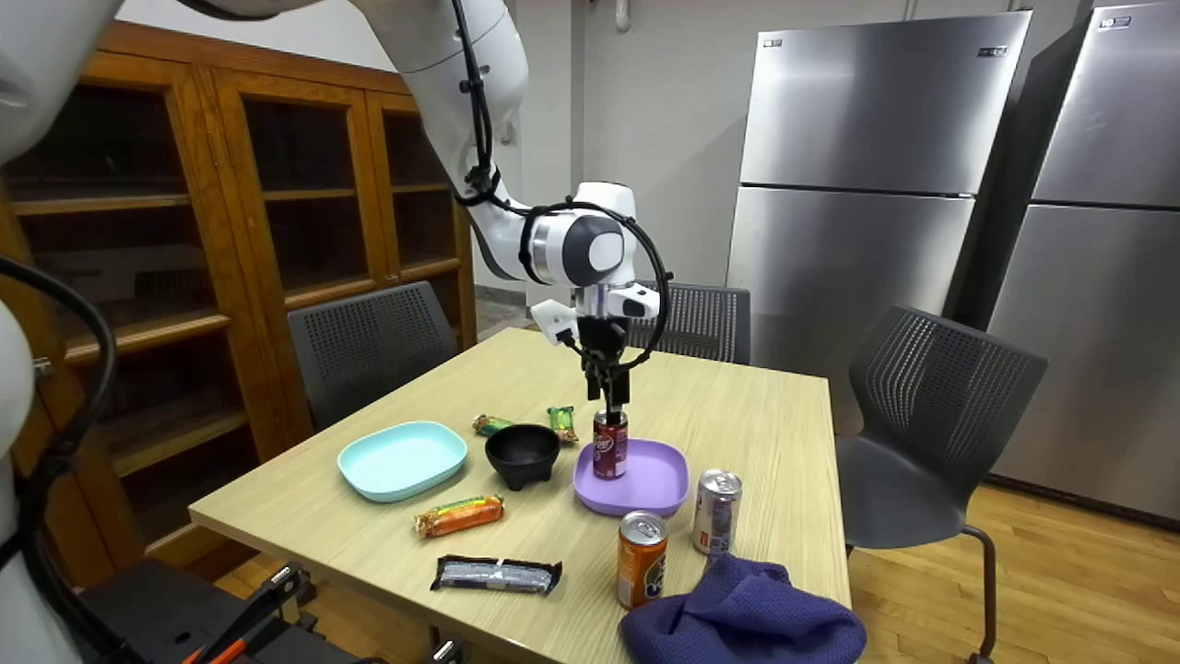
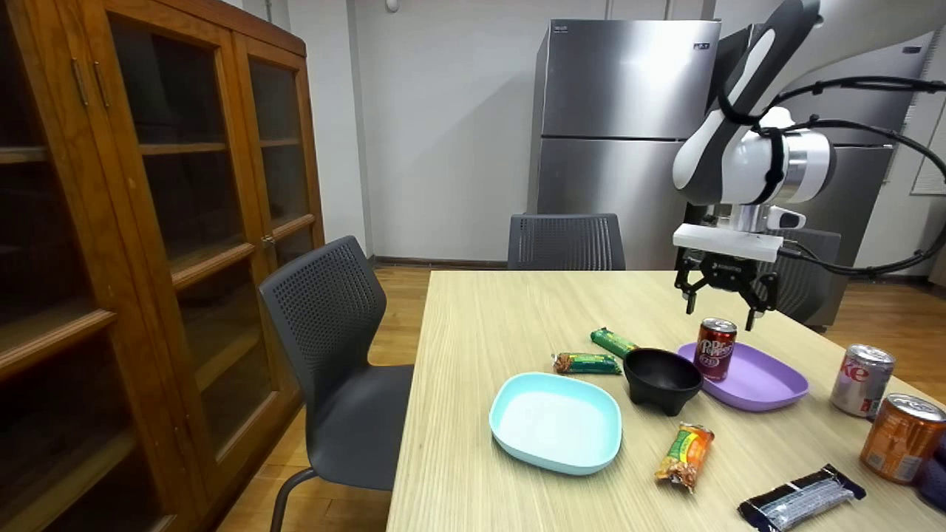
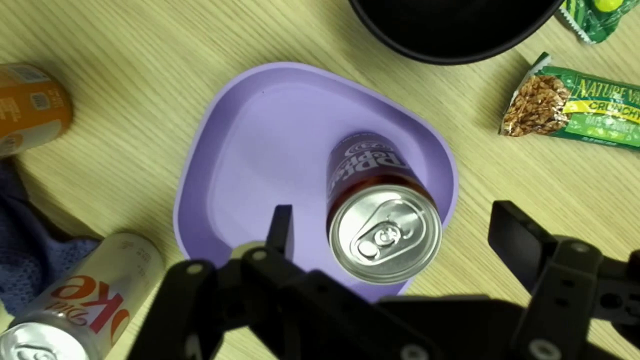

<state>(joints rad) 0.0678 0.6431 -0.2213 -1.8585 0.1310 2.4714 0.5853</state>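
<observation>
In an exterior view, the arm (image 2: 750,166) points its claw (image 2: 720,316) downward, spread wide over the Dr Pepper can (image 2: 715,351).

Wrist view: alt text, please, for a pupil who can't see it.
A Dr Pepper can stands on a purple plate, seen from above, framed between open black fingers. Nearby: black bowl, green snack packets, orange can, Diet Coke can and blue cloth.

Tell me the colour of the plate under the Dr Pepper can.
The plate is light purple, showing best in the wrist view.
</observation>
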